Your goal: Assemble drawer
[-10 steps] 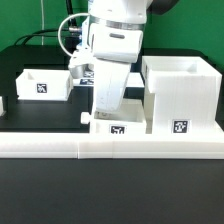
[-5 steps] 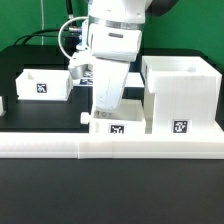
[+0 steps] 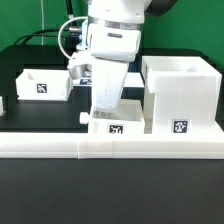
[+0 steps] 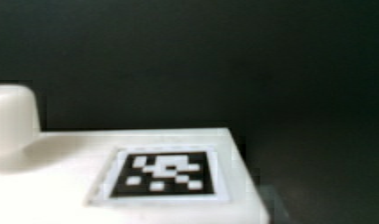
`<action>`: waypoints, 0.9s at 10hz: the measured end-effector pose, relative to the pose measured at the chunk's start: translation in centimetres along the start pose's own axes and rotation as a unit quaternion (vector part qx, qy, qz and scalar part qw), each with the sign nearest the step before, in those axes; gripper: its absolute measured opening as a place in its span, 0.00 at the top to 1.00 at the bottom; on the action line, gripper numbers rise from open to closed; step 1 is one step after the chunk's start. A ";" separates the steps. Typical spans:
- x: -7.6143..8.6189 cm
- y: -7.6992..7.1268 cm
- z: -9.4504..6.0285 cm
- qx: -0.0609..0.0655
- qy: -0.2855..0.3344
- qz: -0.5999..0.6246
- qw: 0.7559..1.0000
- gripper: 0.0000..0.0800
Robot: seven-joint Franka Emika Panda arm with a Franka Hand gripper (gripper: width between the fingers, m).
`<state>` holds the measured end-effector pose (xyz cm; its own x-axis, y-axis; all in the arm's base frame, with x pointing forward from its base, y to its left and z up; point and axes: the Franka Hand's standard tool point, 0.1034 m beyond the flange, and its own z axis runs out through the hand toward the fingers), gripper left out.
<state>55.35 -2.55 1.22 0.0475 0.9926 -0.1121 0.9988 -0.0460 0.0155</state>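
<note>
The large boxy white housing (image 3: 180, 95) stands at the exterior view's right, with a tag on its front. One small white tray (image 3: 118, 127) sits just beside it, its knob (image 3: 84, 117) pointing to the exterior view's left. A second small tray (image 3: 44, 85) lies further back on the left. My gripper (image 3: 106, 112) hangs straight down onto the near tray, its fingertips hidden at the tray's rim. The wrist view shows that tray's tagged white face (image 4: 168, 172) very close, with the knob (image 4: 8, 125) beside it. No fingers show there.
The long low white border rail (image 3: 110, 147) runs along the front, right before the near tray and the housing. The black table (image 3: 110, 195) lies in front of it. Cables hang behind the arm.
</note>
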 end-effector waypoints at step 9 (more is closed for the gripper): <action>-2.1 0.0 0.3 0.008 0.037 0.009 0.999 0.95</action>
<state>55.23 -4.71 1.19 0.0642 0.9972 -0.0382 0.9979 -0.0642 0.0005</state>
